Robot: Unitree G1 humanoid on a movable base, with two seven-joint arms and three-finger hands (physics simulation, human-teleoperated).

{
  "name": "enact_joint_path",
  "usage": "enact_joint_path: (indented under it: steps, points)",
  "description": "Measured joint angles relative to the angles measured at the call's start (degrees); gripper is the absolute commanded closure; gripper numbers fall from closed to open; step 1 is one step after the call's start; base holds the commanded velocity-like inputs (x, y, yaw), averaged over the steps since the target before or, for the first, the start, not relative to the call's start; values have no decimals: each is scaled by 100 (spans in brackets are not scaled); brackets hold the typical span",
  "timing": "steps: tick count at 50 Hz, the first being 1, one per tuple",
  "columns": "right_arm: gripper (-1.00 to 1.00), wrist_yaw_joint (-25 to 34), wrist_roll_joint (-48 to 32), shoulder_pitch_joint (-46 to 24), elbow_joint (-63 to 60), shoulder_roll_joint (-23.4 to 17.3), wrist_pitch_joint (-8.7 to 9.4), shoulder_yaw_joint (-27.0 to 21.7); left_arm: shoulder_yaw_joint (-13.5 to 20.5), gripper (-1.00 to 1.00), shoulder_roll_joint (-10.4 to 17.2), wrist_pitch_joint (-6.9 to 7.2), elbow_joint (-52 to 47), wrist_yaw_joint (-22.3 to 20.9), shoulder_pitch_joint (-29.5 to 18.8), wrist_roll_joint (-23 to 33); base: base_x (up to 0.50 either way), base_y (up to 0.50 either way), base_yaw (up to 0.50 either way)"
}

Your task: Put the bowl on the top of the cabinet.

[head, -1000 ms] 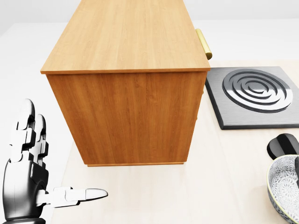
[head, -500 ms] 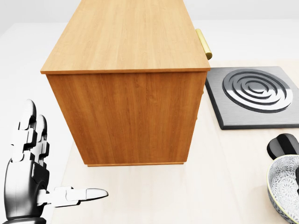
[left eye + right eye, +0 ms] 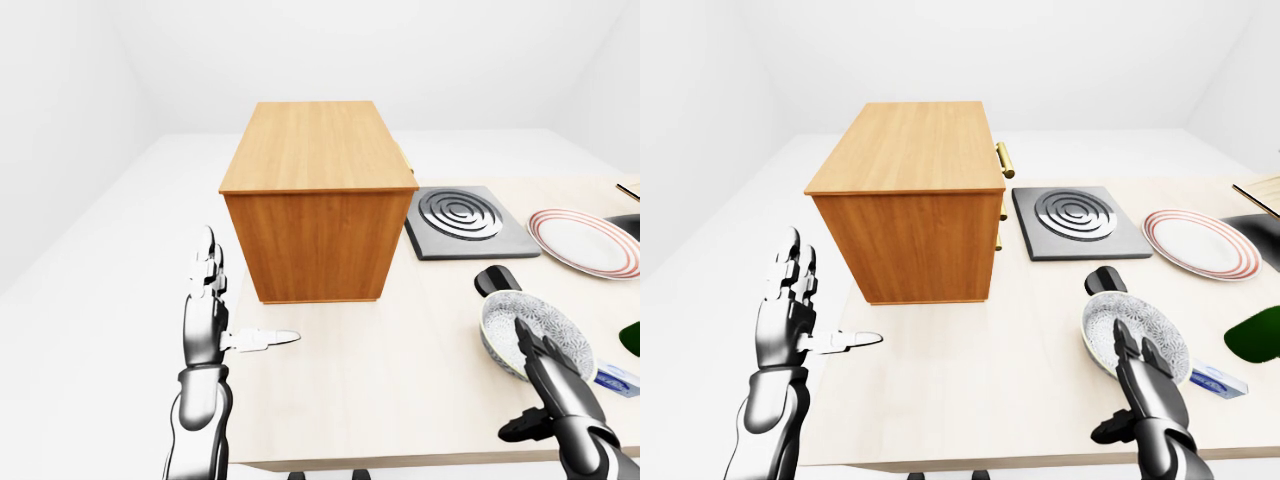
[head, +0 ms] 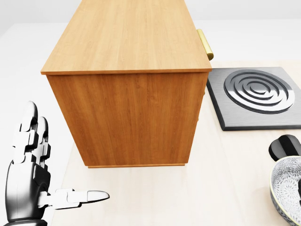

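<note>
Very little differs across the head view. The robot's dark right hand [image 3: 1145,385], whose fingers a second ago showed as a black sliver at 3 o'clock inside the grey patterned ceramic bowl [image 4: 288,193], has slipped out past the right edge of that view; half a second ago only a trace remained. The bowl itself has edged slightly towards 4 o'clock, its rim a touch further right and lower. The silver-and-black left hand [image 4: 28,186], fingers spread, has sunk a shade towards 6 o'clock, its thumb likewise.
</note>
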Motion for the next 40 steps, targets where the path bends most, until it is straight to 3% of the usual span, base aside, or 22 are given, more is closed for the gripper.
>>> enact_joint_path:
  steps: [1, 2, 3, 4, 24, 40]
  points:
    - [-100, -10, -14, 2, 18, -14, 0, 2, 0, -100, 0, 0, -1, 0, 0, 0, 0, 0, 0]
    - [-69, -19, -27, 4, 38, -29, 0, 2, 0, -100, 0, 0, -2, -1, 0, -1, 0, 0, 0]
    - [5, -27, -40, 6, 60, -41, 0, 7, 0, -100, 1, 0, -3, -1, -1, -2, 0, 0, 0]
    - [100, -29, -52, 9, 83, -48, 0, 17, 0, -100, 1, 0, -2, -2, -2, -2, 0, 0, 0]
    - [100, -42, -5, -22, 98, -138, 5, -33, 11, -100, 4, 0, 51, -12, -26, -20, 0, 0, 0]
    - [100, 1073, 658, -148, -1085, 15, 0, -454, 14, -100, 4, 0, 80, 1, -48, -26, 0, 0, 0]
